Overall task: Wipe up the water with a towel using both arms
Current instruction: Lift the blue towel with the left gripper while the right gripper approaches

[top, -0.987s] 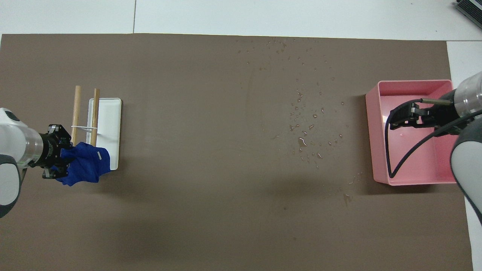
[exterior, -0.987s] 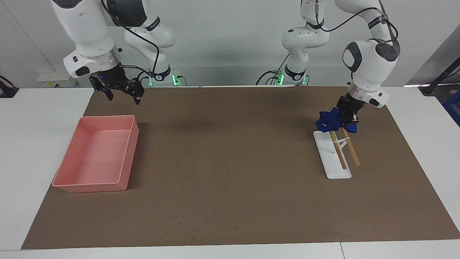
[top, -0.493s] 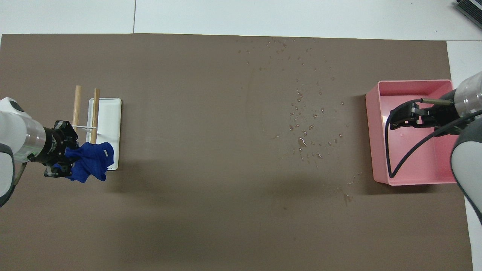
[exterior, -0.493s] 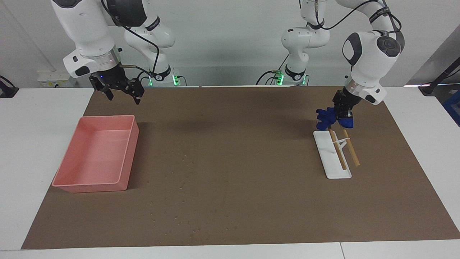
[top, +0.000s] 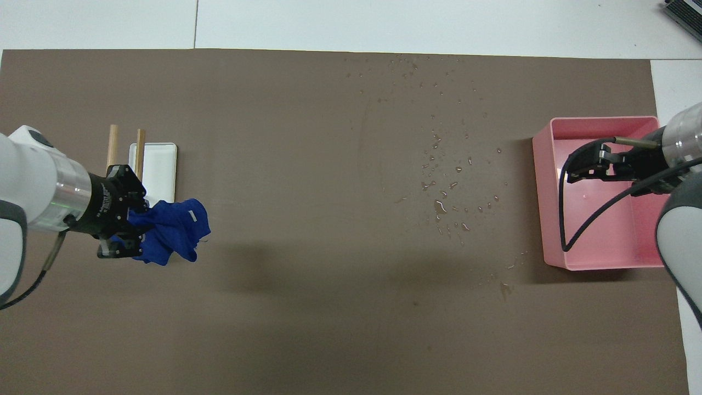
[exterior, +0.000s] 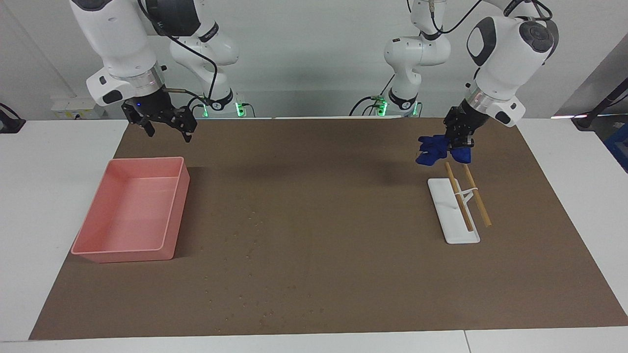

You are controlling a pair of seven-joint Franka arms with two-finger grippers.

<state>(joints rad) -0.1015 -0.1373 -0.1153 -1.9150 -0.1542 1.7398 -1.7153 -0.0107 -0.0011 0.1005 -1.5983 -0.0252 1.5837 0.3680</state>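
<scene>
The deep-blue towel [exterior: 434, 149] [top: 173, 230] hangs bunched in the air with my left gripper [exterior: 458, 142] [top: 131, 227] shut on it, above the brown mat by the robots' end of the white tray. Water [top: 444, 192] [exterior: 250, 235] lies as many tiny pale droplets on the mat, between the mat's middle and the pink tub and out to the edge farthest from the robots. My right gripper [exterior: 167, 130] [top: 576, 167] hangs open and holds nothing, high up by the pink tub.
A white tray [exterior: 454, 215] [top: 159, 164] with two wooden sticks [exterior: 466, 196] across it lies toward the left arm's end. A pink tub [exterior: 132, 211] [top: 598, 192] sits toward the right arm's end. A brown mat [exterior: 319, 196] covers the white table.
My left gripper has lifted the towel off the tray's end and carried it up and toward the mat's middle. The right arm has barely moved.
</scene>
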